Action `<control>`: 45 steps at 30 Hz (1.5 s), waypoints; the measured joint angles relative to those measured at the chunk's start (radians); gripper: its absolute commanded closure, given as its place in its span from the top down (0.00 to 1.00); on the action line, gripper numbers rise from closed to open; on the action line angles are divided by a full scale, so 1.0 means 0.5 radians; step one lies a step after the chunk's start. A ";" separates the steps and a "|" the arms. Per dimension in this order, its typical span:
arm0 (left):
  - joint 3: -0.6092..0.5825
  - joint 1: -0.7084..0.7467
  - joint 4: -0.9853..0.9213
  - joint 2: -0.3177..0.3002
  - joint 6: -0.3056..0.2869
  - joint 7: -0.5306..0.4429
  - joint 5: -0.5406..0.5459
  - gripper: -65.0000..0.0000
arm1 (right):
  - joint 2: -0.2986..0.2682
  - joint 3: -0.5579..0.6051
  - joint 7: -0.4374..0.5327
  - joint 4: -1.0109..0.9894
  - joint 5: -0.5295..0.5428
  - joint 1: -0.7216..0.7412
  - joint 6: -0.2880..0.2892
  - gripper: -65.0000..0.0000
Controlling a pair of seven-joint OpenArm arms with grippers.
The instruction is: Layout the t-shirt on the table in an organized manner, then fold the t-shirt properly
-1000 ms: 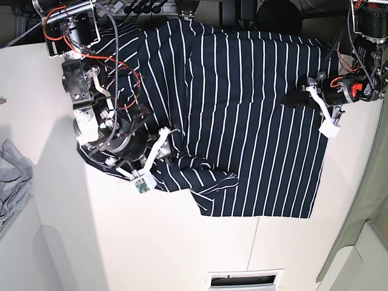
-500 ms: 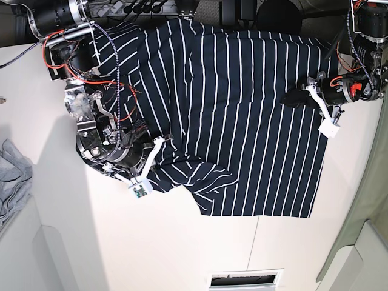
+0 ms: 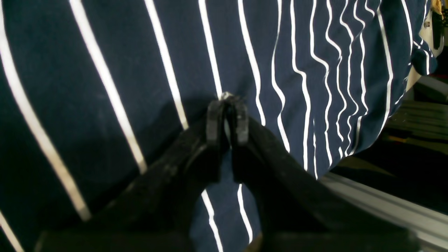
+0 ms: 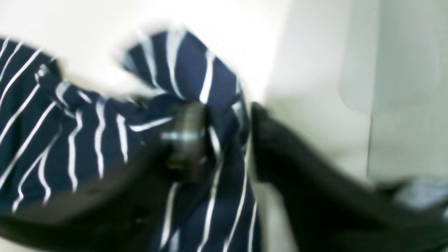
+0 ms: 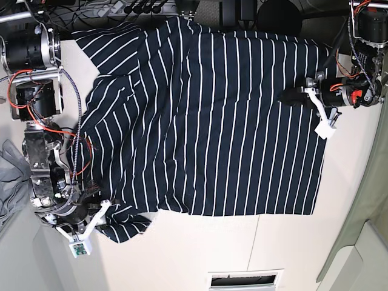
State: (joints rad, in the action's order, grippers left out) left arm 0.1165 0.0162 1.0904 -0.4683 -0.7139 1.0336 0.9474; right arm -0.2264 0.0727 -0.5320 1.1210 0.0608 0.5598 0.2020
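In the left wrist view, the left gripper [image 3: 227, 117] pinched the t-shirt [image 3: 175, 52] tight. In the blurry right wrist view, the right gripper [image 4: 224, 140] had cloth between parted fingers; I cannot tell if it gripped. In the base view, the t-shirt [image 5: 230, 115] lay spread on the cream table [image 5: 182, 254], a grey garment [image 5: 11, 176] at left.

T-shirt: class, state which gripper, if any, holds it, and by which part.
The left gripper pinches a small fold of the t-shirt near one side edge. Whether the right gripper, astride the sleeve corner, grips it cannot be told.
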 measured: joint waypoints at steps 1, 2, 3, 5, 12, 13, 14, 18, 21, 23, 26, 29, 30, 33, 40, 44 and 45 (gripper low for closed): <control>-0.002 -0.010 -0.002 0.000 0.004 0.015 -0.001 0.09 | -0.002 -0.043 -0.079 0.000 0.053 -0.004 -0.002 0.47; -0.002 -0.015 -0.001 0.000 0.004 0.020 -0.007 0.09 | -0.002 -0.087 -0.170 0.000 0.101 -0.013 -0.003 0.47; -0.003 -0.019 -0.002 0.000 0.005 0.019 -0.008 0.09 | -0.002 -0.123 -0.244 0.000 0.134 -0.024 -0.003 0.47; -0.003 -0.021 -0.002 0.000 0.005 0.019 -0.008 0.09 | -0.005 -0.194 -0.379 0.002 0.220 -0.063 0.021 0.47; -0.012 -0.021 -0.008 -0.117 0.013 0.029 0.096 0.25 | 0.010 -0.521 -0.594 0.473 0.681 -0.476 0.275 0.47; -0.011 -0.021 -0.009 -0.153 0.020 0.031 0.109 0.28 | 0.005 -0.565 -0.633 0.535 0.726 -0.538 0.287 0.47; -0.011 -0.021 -0.009 -0.193 0.027 0.035 0.114 0.29 | 0.004 -0.607 -0.655 0.575 0.751 -0.597 0.298 0.47; -0.009 -0.011 -0.011 -0.332 0.037 0.050 0.156 0.29 | 0.005 -0.772 -0.639 0.603 0.819 -0.837 0.340 0.47; -0.010 -0.011 -0.011 -0.378 0.040 0.049 0.188 0.29 | 0.010 -0.906 -0.610 0.600 0.889 -0.999 0.409 0.47; -0.010 -0.011 -0.011 -0.382 0.041 0.050 0.186 0.29 | 0.010 -0.980 -0.548 0.600 0.923 -1.067 0.422 0.47; -0.011 -0.011 -0.012 -0.375 0.042 0.050 0.185 0.29 | 0.005 -1.009 -0.467 0.597 0.935 -1.129 0.426 0.47; -0.011 -0.011 -0.012 -0.376 0.042 0.043 0.180 0.29 | 0.018 -0.994 -0.464 0.515 0.948 -1.143 0.427 0.47; -0.011 -0.011 -0.012 -0.376 0.042 0.039 0.179 0.29 | 0.023 -0.977 -0.463 0.473 0.958 -1.142 0.427 0.47; -0.011 -0.011 -0.012 -0.376 0.042 -0.036 0.097 0.29 | 0.048 -0.909 -0.436 0.362 1.066 -1.145 0.500 0.47; -0.008 -0.011 -0.011 -0.281 0.034 -0.136 -0.124 0.29 | 0.111 -0.713 -0.328 0.293 1.091 -1.131 0.549 0.19; -0.006 -0.013 -0.008 -0.230 0.018 -0.258 -0.287 0.29 | 0.109 -0.701 -0.347 0.285 1.061 -1.100 0.625 0.00; -0.006 -0.014 -0.008 -0.225 0.018 -0.269 -0.301 0.29 | 0.109 -0.719 -0.359 0.291 1.050 -1.090 0.639 0.00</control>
State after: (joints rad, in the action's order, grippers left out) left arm 0.1135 0.0090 1.0866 -0.5808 -0.7048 0.8993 0.7967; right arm -0.1719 -0.2867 -0.7116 1.2667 0.5858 0.0147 0.5213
